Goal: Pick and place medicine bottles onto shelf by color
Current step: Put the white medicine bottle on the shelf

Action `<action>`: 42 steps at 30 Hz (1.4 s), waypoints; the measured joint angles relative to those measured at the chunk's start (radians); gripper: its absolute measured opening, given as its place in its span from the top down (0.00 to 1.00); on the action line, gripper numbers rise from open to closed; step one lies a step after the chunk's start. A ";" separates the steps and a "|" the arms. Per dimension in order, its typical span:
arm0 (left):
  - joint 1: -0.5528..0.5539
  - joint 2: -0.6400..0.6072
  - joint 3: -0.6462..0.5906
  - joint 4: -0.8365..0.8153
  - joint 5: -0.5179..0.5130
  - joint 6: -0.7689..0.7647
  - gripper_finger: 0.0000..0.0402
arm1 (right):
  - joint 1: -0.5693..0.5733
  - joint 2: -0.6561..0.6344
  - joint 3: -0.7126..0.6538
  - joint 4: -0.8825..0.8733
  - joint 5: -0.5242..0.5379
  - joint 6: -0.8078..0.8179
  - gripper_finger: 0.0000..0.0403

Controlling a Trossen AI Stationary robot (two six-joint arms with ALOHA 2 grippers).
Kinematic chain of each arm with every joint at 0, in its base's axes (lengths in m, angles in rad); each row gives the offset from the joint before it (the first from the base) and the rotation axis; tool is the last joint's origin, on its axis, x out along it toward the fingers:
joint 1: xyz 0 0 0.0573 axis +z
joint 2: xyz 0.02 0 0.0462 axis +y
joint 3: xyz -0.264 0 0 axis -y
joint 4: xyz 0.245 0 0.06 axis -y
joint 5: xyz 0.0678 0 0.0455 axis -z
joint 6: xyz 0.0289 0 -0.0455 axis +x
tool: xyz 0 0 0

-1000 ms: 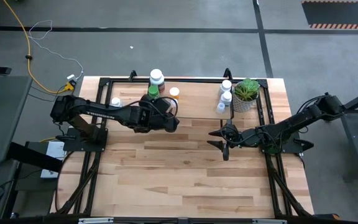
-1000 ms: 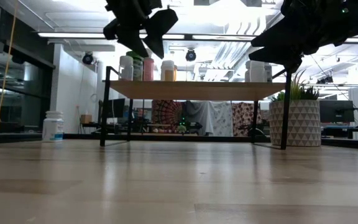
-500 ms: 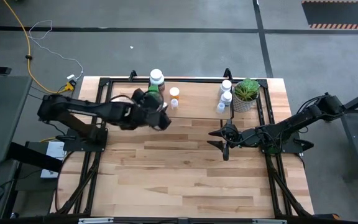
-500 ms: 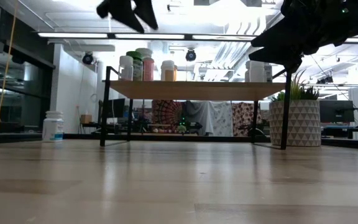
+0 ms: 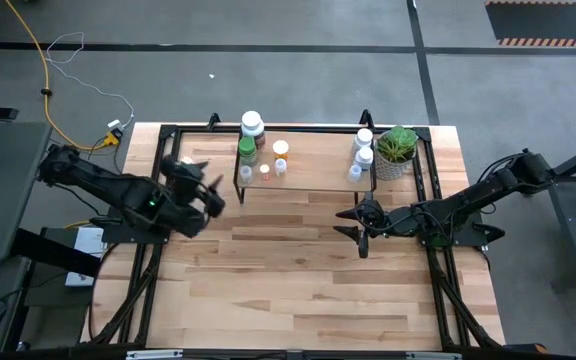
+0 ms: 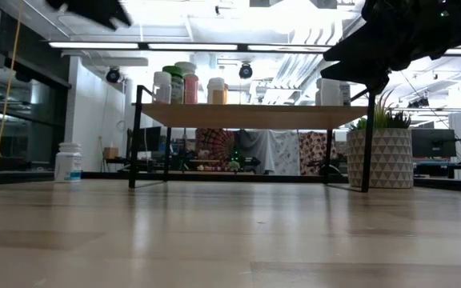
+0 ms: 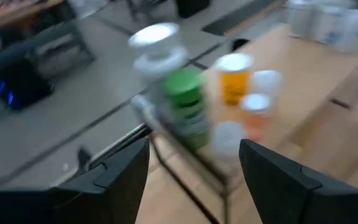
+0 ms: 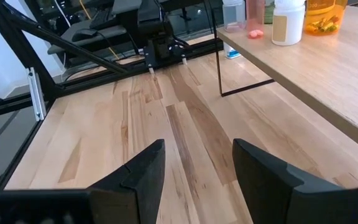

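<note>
**Medicine bottles lined along a pale wood shelf, both arms clear of them**

Medicine bottles stand in two clusters on the shelf, a flat rectangular board of light, smooth-grained wood raised on thin black metal legs at the far side of the desk. The desk itself is made of long butcher-block planks, warm and striped.

At the far left, a squat white bottle with a blue label stands on the desk, well apart from the shelf. The left gripper hangs above the desk near its left edge, off the shelf's left end, its dark angular jaws spread with nothing between them.

On the shelf's left part stands a tall white-capped cylinder, a green-capped bottle just beside it, then a translucent orange bottle and a few smaller white-capped ones. In the left wrist view these are blurred. Toward the right end, three small white round bottles sit close together.

Just beside them stands a potted plant, spiky green leaves in a pale pot patterned with triangles.

The right gripper is over the desk's middle, in front of the shelf, jaws apart and empty.
</note>
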 joint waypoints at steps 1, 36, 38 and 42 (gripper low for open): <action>0.012 -0.031 -0.033 -0.027 -0.003 -0.065 0.40 | 0.000 0.000 0.000 0.001 0.000 0.003 0.56; 0.984 -0.028 -0.481 0.348 0.464 0.083 0.40 | 0.000 0.000 0.000 0.005 0.048 -0.009 0.56; 1.000 -0.028 -0.481 0.318 0.454 0.081 0.41 | 0.000 0.000 0.000 0.005 0.048 -0.011 0.56; 1.020 -0.028 -0.481 0.284 0.443 0.074 0.41 | 0.000 0.000 0.000 0.005 0.048 -0.009 0.56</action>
